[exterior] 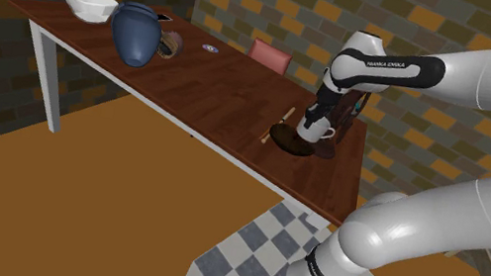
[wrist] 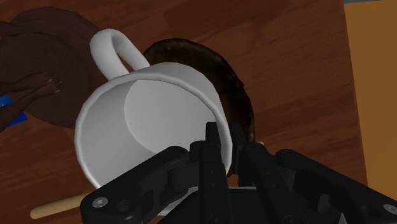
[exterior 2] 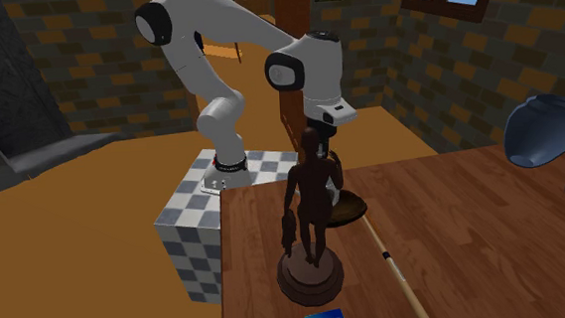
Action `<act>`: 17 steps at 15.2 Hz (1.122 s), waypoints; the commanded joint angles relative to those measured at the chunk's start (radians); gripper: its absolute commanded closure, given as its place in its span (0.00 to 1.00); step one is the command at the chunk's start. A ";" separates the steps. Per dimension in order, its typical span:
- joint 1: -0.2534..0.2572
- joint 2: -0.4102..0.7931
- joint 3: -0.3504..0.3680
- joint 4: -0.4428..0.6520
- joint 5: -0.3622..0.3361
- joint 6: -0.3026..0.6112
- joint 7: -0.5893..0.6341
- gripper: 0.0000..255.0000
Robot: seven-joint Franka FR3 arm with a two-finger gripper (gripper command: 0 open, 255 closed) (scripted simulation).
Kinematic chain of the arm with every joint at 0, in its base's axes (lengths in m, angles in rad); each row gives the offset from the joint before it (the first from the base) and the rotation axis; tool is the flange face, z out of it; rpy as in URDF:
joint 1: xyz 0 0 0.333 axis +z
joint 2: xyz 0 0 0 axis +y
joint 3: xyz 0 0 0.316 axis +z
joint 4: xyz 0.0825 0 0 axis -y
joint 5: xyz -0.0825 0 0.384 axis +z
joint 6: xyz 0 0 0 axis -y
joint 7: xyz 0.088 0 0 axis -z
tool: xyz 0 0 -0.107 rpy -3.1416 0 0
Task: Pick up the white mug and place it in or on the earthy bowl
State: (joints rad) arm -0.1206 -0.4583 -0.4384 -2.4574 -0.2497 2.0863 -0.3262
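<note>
We hold the gripper [wrist: 221, 137] clamped on the rim of the white mug [wrist: 140, 124], hanging it over the brown bowl [wrist: 236, 95] so it can go straight down.

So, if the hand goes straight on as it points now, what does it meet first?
Probably the dark bowl below: the white mug in the hand would touch it first. Depth unclear.

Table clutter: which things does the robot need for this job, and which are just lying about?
In use: white mug, gripped by the fingers; brown bowl.
Lying about: blue vase, white bowl, dark statue, wooden stick.
</note>
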 commanded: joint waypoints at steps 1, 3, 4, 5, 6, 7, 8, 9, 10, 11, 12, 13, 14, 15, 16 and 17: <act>0.000 0.000 0.000 -0.001 0.000 0.001 0.000 1.00; 0.000 0.000 0.000 -0.001 0.000 0.001 0.000 1.00; 0.000 0.000 0.000 -0.001 0.000 0.001 0.000 1.00; 0.000 0.000 0.000 -0.001 0.000 0.001 0.000 0.00; 0.000 0.000 0.000 -0.001 0.000 0.001 0.000 0.00; 0.000 0.000 0.000 -0.001 0.000 0.001 0.000 0.00; 0.000 0.000 0.000 -0.001 0.000 0.001 0.000 0.00; 0.000 0.000 0.000 -0.001 0.000 0.001 0.000 0.00; 0.000 0.000 0.000 -0.001 0.000 0.001 0.000 0.00; 0.000 -0.014 0.008 0.022 0.002 -0.036 0.001 0.00; 0.001 -0.026 0.016 0.046 0.004 -0.072 0.002 0.00; 0.002 -0.037 0.023 0.071 0.007 -0.108 0.002 0.00; 0.002 -0.044 0.029 0.092 0.009 -0.136 0.002 0.00; 0.002 -0.044 0.029 0.092 0.010 -0.136 0.002 0.00; 0.002 -0.044 0.029 0.092 0.010 -0.136 0.002 0.00; 0.002 -0.044 0.029 0.092 0.010 -0.136 0.002 0.00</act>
State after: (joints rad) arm -0.1185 -0.5015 -0.4100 -2.3690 -0.2406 1.9555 -0.3237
